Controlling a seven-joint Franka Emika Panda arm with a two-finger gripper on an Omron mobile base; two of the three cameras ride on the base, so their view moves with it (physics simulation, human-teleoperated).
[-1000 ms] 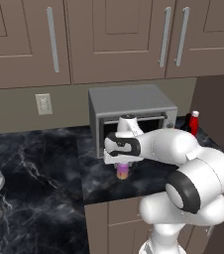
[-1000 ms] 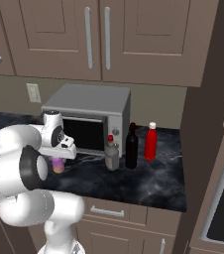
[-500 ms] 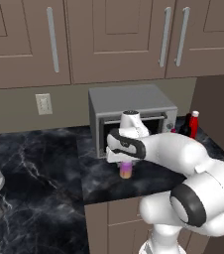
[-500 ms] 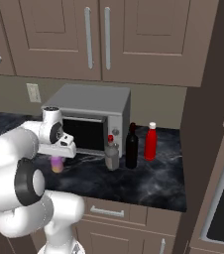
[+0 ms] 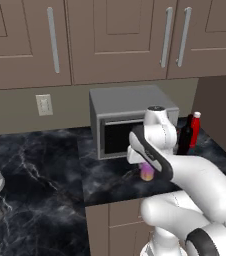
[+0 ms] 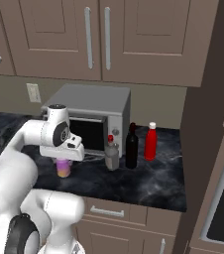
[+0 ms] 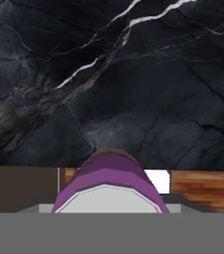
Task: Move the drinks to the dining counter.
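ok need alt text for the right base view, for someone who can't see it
A white robot arm reaches down over a pink-purple can on a black marble counter, its gripper holding the can. Behind it sits a grey microwave; to the right stand a clear red-capped bottle, a dark wine bottle and a red bottle, under brown cabinets.

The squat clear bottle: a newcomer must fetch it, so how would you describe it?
Find the grey microwave on the black marble counter. Three bottles stand by its right front corner; the squat clear bottle is nearest the microwave. Unlike the tall dark wine bottle and slim red bottle, it is short and see-through, red-capped.
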